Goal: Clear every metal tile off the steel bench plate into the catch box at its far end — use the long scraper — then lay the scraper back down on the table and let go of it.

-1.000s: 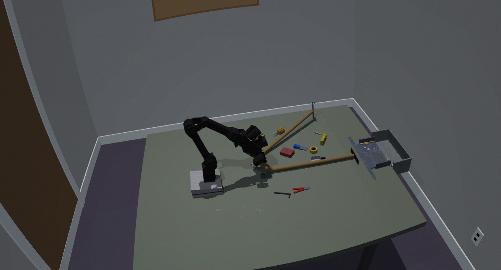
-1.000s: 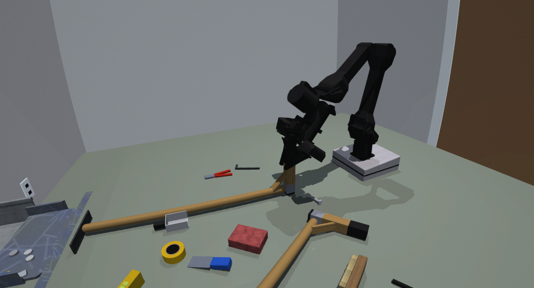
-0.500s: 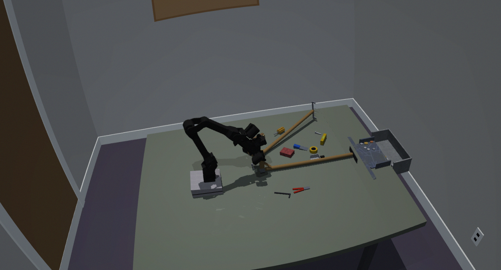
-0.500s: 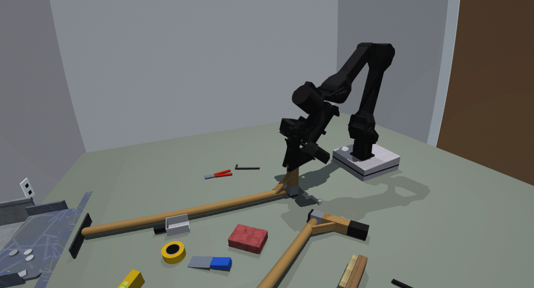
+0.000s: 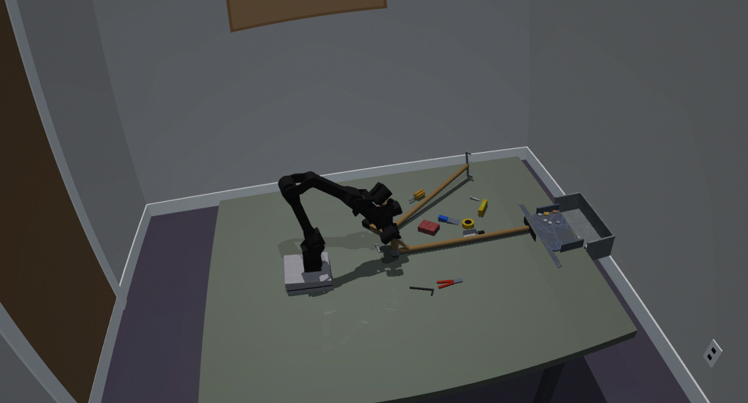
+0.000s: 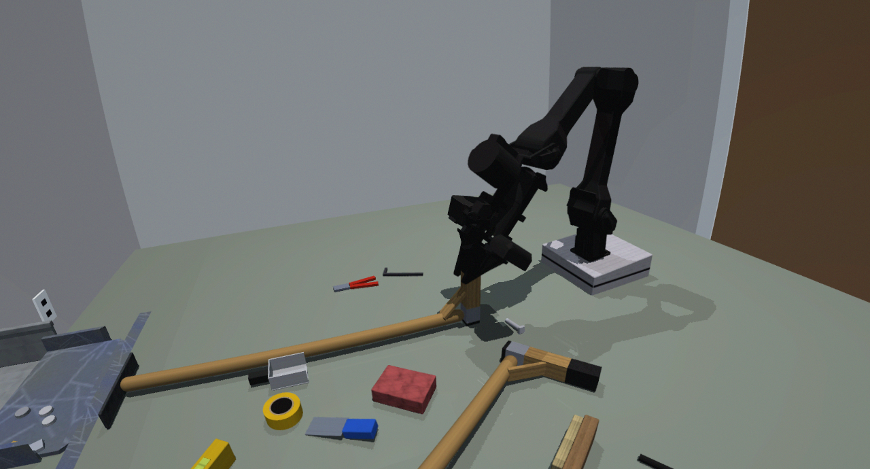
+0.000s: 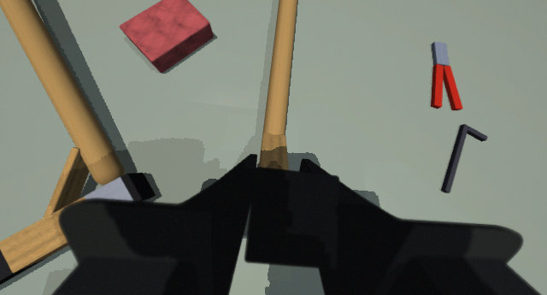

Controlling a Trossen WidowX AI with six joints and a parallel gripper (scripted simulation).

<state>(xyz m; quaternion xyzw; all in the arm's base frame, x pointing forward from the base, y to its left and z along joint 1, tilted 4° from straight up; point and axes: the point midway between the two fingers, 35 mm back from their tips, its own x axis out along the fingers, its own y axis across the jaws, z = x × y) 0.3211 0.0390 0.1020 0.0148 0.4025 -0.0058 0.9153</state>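
Observation:
My gripper (image 5: 395, 238) (image 6: 470, 275) (image 7: 279, 163) is shut on the upright wooden grip of the long scraper (image 5: 465, 240) (image 6: 273, 352) (image 7: 283, 73). The scraper's pole runs out low over the table to its dark blade (image 6: 118, 390), which stands at the near edge of the steel bench plate (image 5: 555, 237) (image 6: 66, 363). I cannot tell whether the blade touches the plate. Several small tiles (image 5: 550, 222) (image 6: 45, 410), pale and orange, lie on the plate, mostly in its far-left part in the top view. The grey catch box (image 5: 599, 247) (image 6: 24, 337) adjoins the plate's far end.
A second long-handled tool (image 5: 433, 195) (image 6: 474, 412) (image 7: 55, 81) lies left of the scraper. Between them are a red block (image 5: 428, 227) (image 6: 404, 388) (image 7: 167, 27), yellow tape roll, blue-handled putty knife and small tray. Red pliers (image 5: 446, 282) (image 7: 442, 81) and a hex key (image 7: 455, 162) lie right.

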